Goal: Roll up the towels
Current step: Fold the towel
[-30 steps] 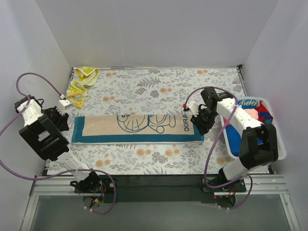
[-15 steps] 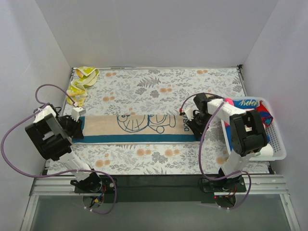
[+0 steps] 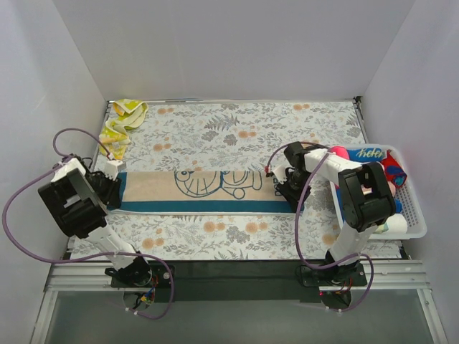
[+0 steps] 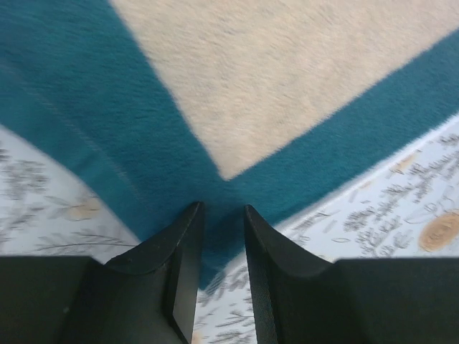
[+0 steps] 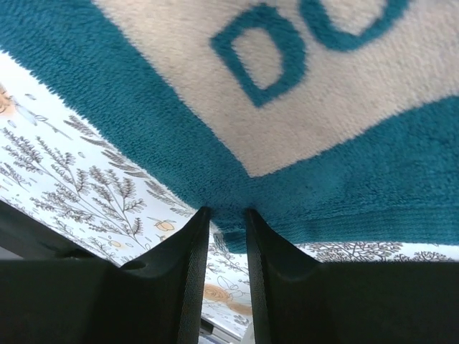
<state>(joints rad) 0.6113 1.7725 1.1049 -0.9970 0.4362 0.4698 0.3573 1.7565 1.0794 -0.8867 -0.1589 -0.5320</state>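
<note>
A tan-and-blue cartoon-print towel point(image 3: 208, 185) lies flat as a long strip across the middle of the table. My left gripper point(image 3: 115, 190) is at its left end. In the left wrist view the fingers point(image 4: 221, 208) stand narrowly apart, still part open over the towel's teal corner point(image 4: 215, 179). My right gripper point(image 3: 286, 189) is at the right end, by the printed letters. There the fingers point(image 5: 226, 211) are closing at the teal corner of the towel point(image 5: 323, 93), and the fabric lies flat between the tips.
A yellow patterned towel point(image 3: 122, 123) lies crumpled at the back left corner. A white slotted basket point(image 3: 416, 228) stands at the right edge with pink, red and blue towels point(image 3: 391, 170) in it. The floral table covering point(image 3: 237, 129) spreads under everything.
Both arms moved in and down onto the towel's ends, and both sets of jaws narrowed onto its corners. The towel's ends stayed where they were.
</note>
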